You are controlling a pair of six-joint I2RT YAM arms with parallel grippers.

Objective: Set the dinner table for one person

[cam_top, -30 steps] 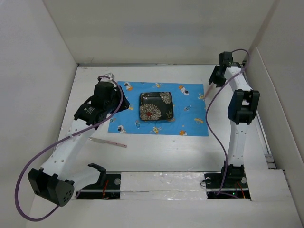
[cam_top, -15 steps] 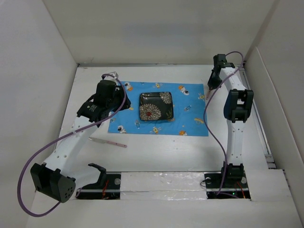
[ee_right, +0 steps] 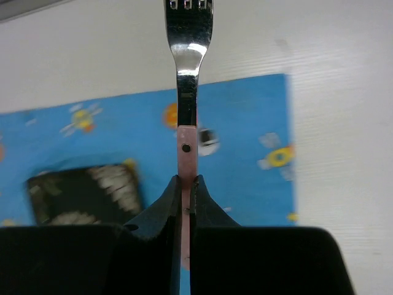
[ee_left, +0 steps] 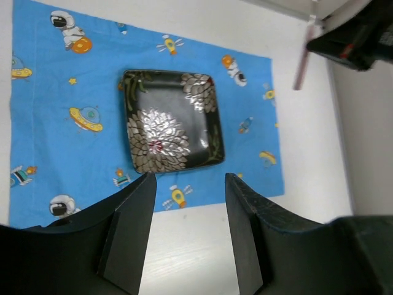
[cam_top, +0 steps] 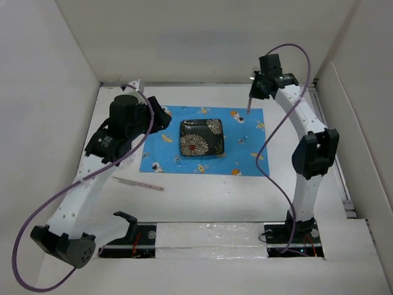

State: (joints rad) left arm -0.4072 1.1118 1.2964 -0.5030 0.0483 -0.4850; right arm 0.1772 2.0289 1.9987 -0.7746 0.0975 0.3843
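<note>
On the white dinner table [cam_top: 209,200] lies a blue cartoon-print placemat [cam_top: 245,157] with a black floral square plate [cam_top: 201,137] in its middle. My right gripper [cam_top: 256,92] is shut on the pink handle of a fork [cam_top: 250,102], held in the air over the mat's far right corner. In the right wrist view the fork [ee_right: 186,74] points tines away, clamped between the jaws [ee_right: 185,184]. My left gripper [ee_left: 187,227] hangs open and empty above the mat's left side, with the plate [ee_left: 172,120] below it. A pink-handled knife [cam_top: 139,183] lies near the mat's front left corner.
White walls enclose the table on three sides. A metal rail [cam_top: 215,236] with both arm bases runs along the near edge. Purple cables [cam_top: 270,141] loop from each arm.
My right gripper closed on the fork at the mat's right edge, lifted it and carried it back and left. My left arm rose higher.
</note>
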